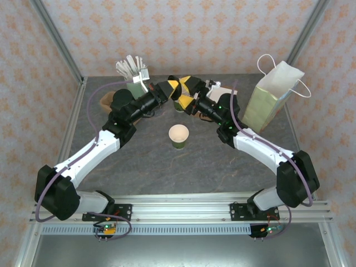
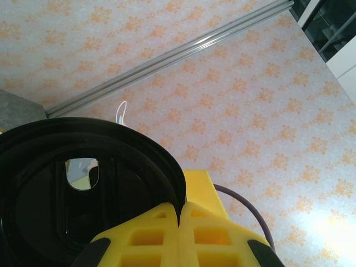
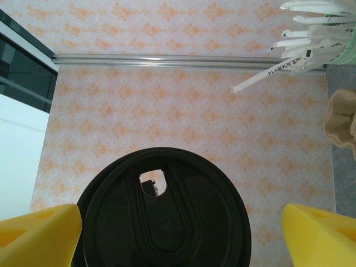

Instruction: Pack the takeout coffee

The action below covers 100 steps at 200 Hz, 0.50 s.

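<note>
Lid handoff up in the air, takeout cup (image 1: 178, 135) open below

Cup's on the counter (image 1: 139, 161); just behind it the left end effector (image 2: 179, 222) pinches the black lid (image 2: 67, 206) by its rim while the right end effector (image 3: 182, 231) gapes either side. I'd clamp squarely before left lets go

Grey table (image 1: 144, 161) bears open cup (image 1: 178, 136) and paper bag (image 1: 267, 103).

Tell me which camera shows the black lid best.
The right wrist view: the lid faces the camera almost whole, sip hole included, between spread fingers. The left wrist view shows part of it, pinched by shut fingers and cropped. From above it is hard to pick out.
</note>
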Available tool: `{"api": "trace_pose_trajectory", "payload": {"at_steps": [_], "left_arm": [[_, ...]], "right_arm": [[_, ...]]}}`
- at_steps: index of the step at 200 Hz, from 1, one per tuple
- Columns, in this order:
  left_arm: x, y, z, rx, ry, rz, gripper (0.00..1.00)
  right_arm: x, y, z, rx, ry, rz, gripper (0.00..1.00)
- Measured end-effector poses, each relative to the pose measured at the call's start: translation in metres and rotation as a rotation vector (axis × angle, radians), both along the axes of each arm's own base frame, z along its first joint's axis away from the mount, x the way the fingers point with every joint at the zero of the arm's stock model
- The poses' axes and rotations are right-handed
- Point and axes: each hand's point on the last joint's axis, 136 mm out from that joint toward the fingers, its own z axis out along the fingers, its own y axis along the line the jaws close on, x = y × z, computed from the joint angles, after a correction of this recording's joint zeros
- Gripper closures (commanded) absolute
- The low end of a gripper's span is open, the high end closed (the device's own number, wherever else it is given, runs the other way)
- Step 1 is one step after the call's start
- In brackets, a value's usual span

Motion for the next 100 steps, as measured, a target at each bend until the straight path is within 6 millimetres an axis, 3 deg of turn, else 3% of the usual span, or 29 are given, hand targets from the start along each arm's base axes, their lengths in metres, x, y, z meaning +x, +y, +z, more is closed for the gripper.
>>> {"api": "trace_pose_trajectory", "payload": {"at_steps": [100], "left_arm": [[0.0,0.0,0.0002,0.0,-0.001,0.0,0.99]], "right_arm": [[-0.0024,0.004,0.008,0.01,-0.022,0.023,0.15]]}}
